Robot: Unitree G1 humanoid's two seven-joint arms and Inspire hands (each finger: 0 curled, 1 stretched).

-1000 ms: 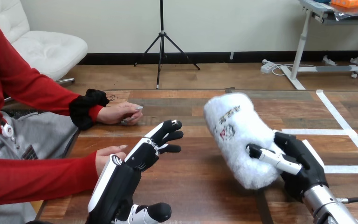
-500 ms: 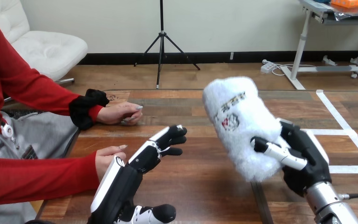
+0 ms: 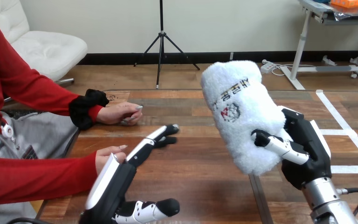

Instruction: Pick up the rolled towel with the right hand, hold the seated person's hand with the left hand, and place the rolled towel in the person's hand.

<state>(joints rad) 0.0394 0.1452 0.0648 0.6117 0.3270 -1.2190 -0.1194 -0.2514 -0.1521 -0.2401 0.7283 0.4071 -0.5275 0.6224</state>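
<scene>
A white fluffy rolled towel (image 3: 242, 112) with a printed mark is lifted off the table at centre right, tilted, with my right hand (image 3: 303, 154) shut round its lower end. My left hand (image 3: 121, 179) stands open at the lower left, fingers straight and pointing forward, thumb out to the right. The person's near hand (image 3: 106, 157) lies just left of my left hand, partly hidden behind it; I cannot tell if they touch. The person's far hand (image 3: 120, 113) rests on the table's far left.
The wooden table (image 3: 200, 186) has white tape lines (image 3: 345, 126) at the right. The person's red sleeves come in from the left edge.
My right hand has raised the towel higher off the table. My left hand's fingers have straightened and the hand has turned more edge-on beside the person's near hand.
</scene>
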